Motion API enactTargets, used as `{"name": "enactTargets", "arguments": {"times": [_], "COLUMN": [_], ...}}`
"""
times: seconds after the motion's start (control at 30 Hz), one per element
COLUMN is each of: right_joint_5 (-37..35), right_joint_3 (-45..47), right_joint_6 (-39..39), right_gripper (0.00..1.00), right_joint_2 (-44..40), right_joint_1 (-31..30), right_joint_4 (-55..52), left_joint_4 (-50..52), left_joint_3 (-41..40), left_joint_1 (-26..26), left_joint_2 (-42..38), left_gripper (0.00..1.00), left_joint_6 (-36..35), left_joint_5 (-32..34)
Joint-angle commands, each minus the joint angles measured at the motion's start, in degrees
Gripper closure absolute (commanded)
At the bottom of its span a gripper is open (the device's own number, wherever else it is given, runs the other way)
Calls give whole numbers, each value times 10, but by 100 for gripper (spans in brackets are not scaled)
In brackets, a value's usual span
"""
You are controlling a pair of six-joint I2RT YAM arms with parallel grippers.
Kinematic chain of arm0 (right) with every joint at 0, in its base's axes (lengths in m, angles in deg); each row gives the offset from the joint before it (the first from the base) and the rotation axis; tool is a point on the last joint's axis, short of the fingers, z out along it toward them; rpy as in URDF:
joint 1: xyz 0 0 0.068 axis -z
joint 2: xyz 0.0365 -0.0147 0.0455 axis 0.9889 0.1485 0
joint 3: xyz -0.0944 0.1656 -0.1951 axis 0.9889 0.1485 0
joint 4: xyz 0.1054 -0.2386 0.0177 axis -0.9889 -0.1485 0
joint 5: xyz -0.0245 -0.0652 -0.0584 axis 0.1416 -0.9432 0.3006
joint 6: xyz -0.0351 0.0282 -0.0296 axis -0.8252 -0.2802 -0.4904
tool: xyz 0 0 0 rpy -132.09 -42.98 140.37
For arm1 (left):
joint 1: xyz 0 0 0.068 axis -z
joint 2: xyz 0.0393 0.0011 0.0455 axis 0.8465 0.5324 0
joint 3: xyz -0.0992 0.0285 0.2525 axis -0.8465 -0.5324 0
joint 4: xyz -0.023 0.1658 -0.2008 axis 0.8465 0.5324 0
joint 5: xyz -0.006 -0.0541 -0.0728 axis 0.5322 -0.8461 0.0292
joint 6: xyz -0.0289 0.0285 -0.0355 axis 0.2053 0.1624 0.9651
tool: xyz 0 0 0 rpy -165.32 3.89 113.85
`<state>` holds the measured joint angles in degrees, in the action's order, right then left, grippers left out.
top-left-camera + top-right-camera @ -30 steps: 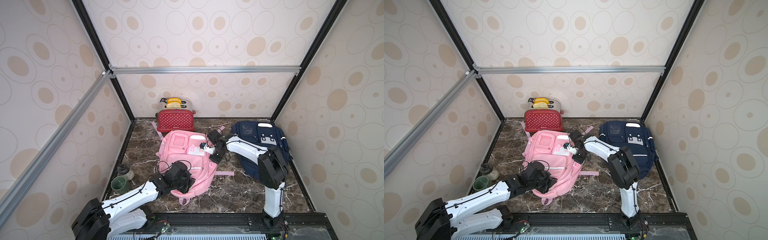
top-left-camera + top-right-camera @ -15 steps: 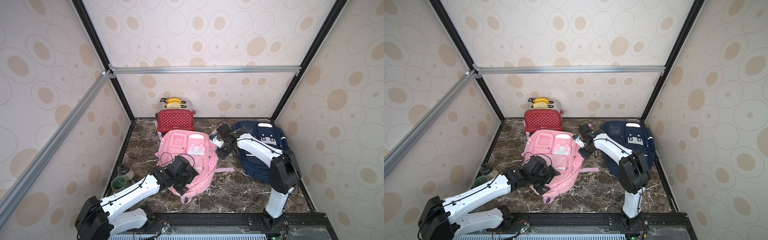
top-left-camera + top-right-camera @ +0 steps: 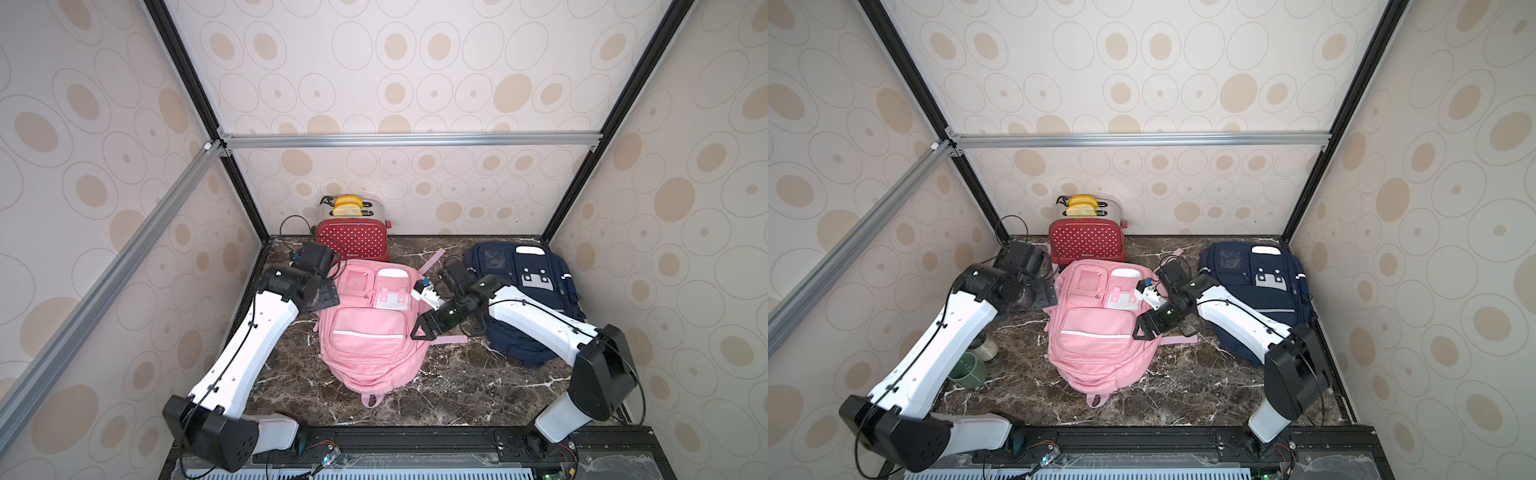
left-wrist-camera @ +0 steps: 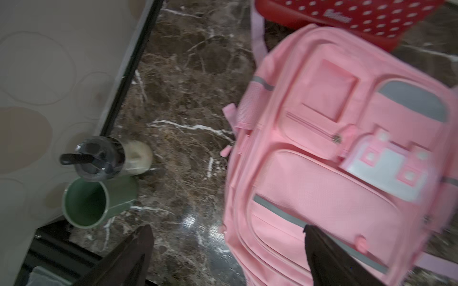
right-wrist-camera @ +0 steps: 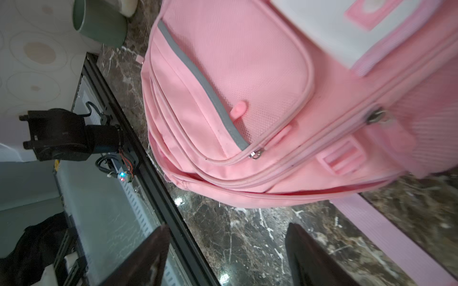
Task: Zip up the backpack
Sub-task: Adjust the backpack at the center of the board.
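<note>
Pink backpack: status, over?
Left end effector open, empty; right end effector open, empty. Pink backpack flat on the table, not gripped. Nothing lying on it; navy backpack beside.

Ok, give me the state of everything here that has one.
Pink fabric backpack: lying flat, front up, still partly unzipped.
Navy fabric backpack: lying flat.
Red polka-dot toaster: upright, toast in slots.
Green cylindrical mug: upright, empty.
Clear lidded tumbler: upright, lid on.
Left pincer: open, empty.
Right pincer: open, empty.
</note>
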<state>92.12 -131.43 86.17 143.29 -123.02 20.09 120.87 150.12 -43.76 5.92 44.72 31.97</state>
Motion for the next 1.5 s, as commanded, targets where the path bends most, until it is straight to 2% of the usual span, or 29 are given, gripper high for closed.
{"name": "enactTargets", "arguments": {"times": [0.0, 0.07, 0.13, 0.2, 0.3, 0.4, 0.47, 0.53, 0.63, 0.73, 0.8, 0.87, 1.03, 1.2, 1.4, 1.47], "right_joint_5": [38, 44, 53, 56, 44, 36, 16, 8, -15, -58, -98, -148, -185, -215, -224, -227], "right_joint_3": [-31, -47, -57, -63, -68, -63, -55, -50, -39, -34, -36, -43, -60, -113, -119, -113], "right_joint_6": [18, 14, 16, 15, 4, -11, -17, -26, -43, -76, -110, -132, -167, -202, -220, -222], "right_gripper": [21, 21, 24, 25, 29, 45, 64, 74, 86, 93, 96, 97, 95, 97, 97, 97], "right_joint_2": [65, 101, 132, 157, 188, 202, 202, 202, 196, 184, 180, 182, 187, 222, 219, 216], "right_joint_1": [1, 1, 1, 0, 0, 0, 1, 6, 20, 35, 46, 62, 120, 123, 122, 124], "right_joint_4": [-26, -28, -25, -23, -31, -38, -39, -44, -57, -76, -94, -114, -101, -89, -77, -77], "left_joint_4": [-20, -52, -80, -119, -190, -259, -291, -297, -296, -306, -310, -313, -341, -375, -418, -434], "left_joint_3": [-16, -32, -42, -56, -76, -94, -103, -101, -100, -105, -106, -106, -126, -152, -153, -153], "left_joint_1": [-51, -67, -83, -98, -106, -107, -106, -106, -107, -106, -106, -107, -103, -90, -85, -83], "left_joint_2": [60, 95, 128, 150, 166, 171, 177, 192, 221, 238, 244, 249, 251, 246, 267, 279], "left_gripper": [11, 25, 32, 34, 34, 40, 47, 57, 57, 49, 47, 45, 48, 55, 55, 63], "left_joint_6": [-124, -135, -135, -131, -136, -148, -152, -156, -158, -159, -157, -155, -131, -119, -102, -93], "left_joint_5": [-3, 5, -7, -31, -102, -155, -179, -200, -208, -204, -199, -205, -251, -267, -283, -294]}}
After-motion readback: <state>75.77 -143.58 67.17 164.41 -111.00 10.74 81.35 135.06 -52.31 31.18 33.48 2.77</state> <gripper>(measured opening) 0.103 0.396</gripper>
